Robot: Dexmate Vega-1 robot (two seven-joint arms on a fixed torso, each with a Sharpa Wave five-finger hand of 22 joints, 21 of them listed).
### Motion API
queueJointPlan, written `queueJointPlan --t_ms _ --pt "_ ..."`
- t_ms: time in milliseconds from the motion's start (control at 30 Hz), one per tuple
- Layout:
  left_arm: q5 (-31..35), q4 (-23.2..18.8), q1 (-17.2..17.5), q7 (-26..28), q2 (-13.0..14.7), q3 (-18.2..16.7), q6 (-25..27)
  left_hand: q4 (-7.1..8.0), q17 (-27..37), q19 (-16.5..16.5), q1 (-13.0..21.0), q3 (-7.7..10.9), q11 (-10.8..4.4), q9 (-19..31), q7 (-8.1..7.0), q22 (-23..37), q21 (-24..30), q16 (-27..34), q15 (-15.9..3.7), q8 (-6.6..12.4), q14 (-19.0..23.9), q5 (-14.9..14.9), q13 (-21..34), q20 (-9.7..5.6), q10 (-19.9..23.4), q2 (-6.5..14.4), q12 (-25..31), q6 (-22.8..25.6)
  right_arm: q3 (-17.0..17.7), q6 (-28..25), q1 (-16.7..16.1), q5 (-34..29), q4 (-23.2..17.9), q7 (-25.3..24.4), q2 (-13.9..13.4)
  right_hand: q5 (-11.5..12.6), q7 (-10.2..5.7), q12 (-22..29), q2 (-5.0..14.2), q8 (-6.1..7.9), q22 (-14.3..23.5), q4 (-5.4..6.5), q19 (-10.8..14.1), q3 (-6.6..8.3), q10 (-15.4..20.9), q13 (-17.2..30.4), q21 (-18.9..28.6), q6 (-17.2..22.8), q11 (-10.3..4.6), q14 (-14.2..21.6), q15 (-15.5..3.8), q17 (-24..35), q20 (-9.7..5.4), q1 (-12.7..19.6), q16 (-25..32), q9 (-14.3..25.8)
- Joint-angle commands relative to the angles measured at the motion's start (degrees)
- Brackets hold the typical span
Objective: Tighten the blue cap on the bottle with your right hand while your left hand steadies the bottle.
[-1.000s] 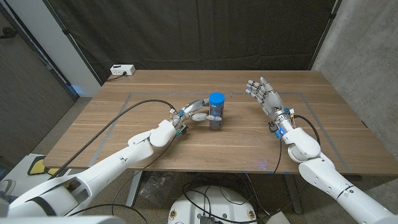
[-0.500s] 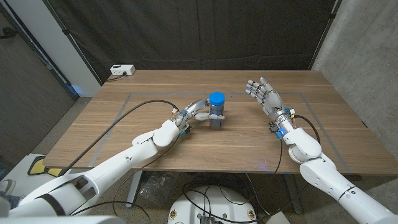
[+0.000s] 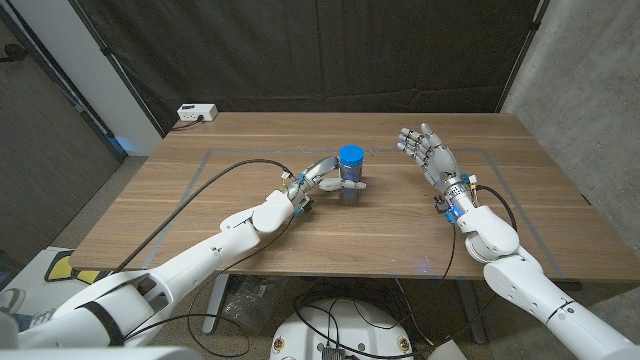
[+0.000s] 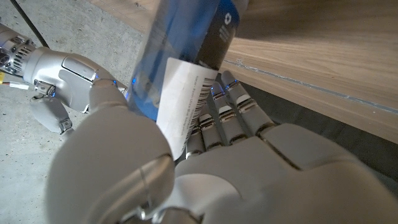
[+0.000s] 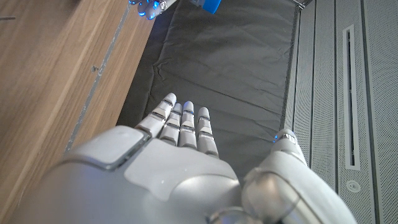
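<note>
We start at the bottle, which stands upright near the middle of the table, a little toward the near side, its long axis vertical and its blue cap pointing straight up. In the left wrist view we see its dark blue body with a white barcode label pressed against the fingers.

Our left hand comes in from about eight o'clock of the bottle and wraps it below the cap; the fingers are curled around the body and hold it, with the cap itself left free.

Our right hand is the one that matters for the coming move. It stands well apart from the bottle, out at roughly three o'clock of it, with bare table between them. Its fingers are spread wide and hold nothing, and they reach toward the far edge of the table. In the right wrist view its fingers are straight and apart.

We judge that steadying is in place and tightening has not yet begun. The right hand would need to travel toward nine o'clock, come over the cap from above, and close around it so the twist runs about the bottle's vertical axis.
</note>
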Motion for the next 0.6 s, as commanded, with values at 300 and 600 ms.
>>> queueJointPlan --t_ms 300,600 --pt "-6.3 8.0 -3.0 -3.5 -4.3 0.0 -4.6 -2.12 0.8 6.9 12.0 6.26 0.37 0.5 0.84 0.3 1.4 0.6 -2.22 -0.16 5.6 -4.7 0.7 0.30 3.3 6.7 0.0 3.3 0.4 0.1 0.3 -0.2 -0.5 -0.8 0.6 -0.1 0.02 -0.1 -0.01 0.19 0.3 0.01 0.5 -0.23 0.5 0.2 -0.1 0.3 -0.21 0.5 0.18 0.2 0.24 0.6 0.0 0.2" --pt "-8.4 5.5 -1.8 -3.7 -3.7 -1.4 -2.5 -2.34 1.0 9.8 17.8 9.83 0.41 0.7 1.54 0.3 1.7 0.9 -2.62 -0.03 8.7 -6.0 1.0 -0.36 6.4 8.8 0.5 5.9 -0.3 0.1 1.4 -0.4 -0.2 -0.5 1.3 -0.1 0.05 -0.1 0.01 0.18 0.3 0.00 0.5 -0.25 0.5 0.2 -0.1 0.3 -0.24 0.5 0.21 0.2 0.25 0.6 0.0 0.2"
